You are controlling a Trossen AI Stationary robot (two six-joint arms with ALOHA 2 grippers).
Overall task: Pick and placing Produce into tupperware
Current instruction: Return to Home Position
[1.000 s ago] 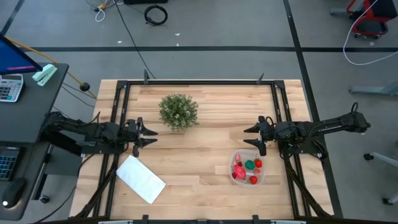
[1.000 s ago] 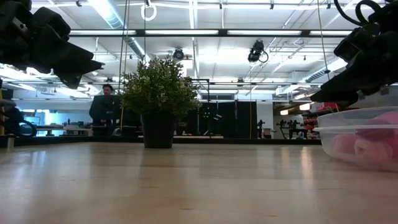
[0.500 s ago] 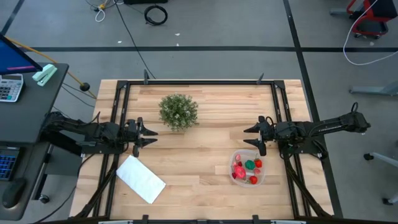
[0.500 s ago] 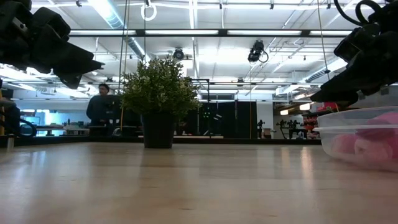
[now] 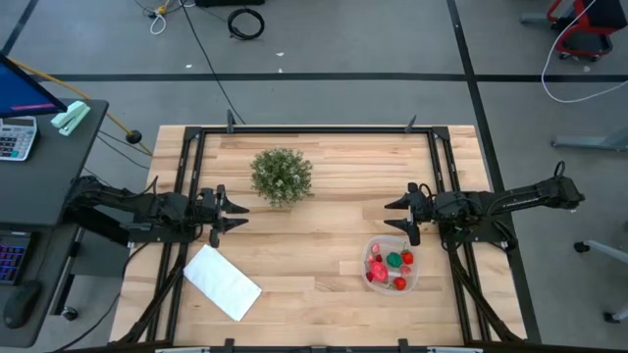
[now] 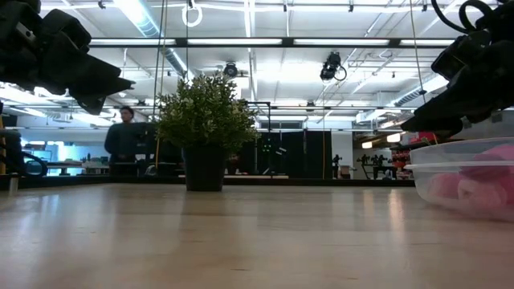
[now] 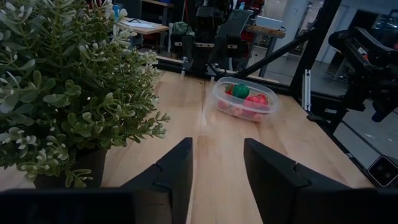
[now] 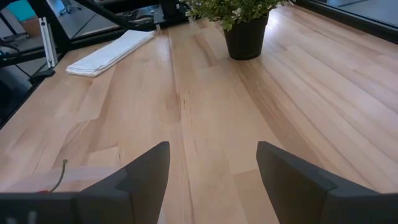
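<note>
The round clear tupperware (image 5: 392, 264) stands on the table's near right part, and the left wrist view shows it too (image 7: 244, 99). Inside it lie several red and pink produce pieces (image 5: 377, 269) and one green piece (image 5: 393, 259). My right gripper (image 5: 393, 213) hovers open just beyond the tupperware's far rim, pointing toward the table's left. My left gripper (image 5: 239, 211) hovers open at the table's left, beside the bushy plant (image 5: 282, 176). Neither gripper holds anything.
A potted bushy green plant (image 6: 206, 131) stands at the table's far middle. A flat white rectangle (image 5: 222, 282) lies near the near left edge. Bare wood stretches between the two grippers. A person (image 6: 122, 146) shows in the room behind the table.
Both arms and all table objects have kept still. Only the person in the room behind has walked a little to the left.
</note>
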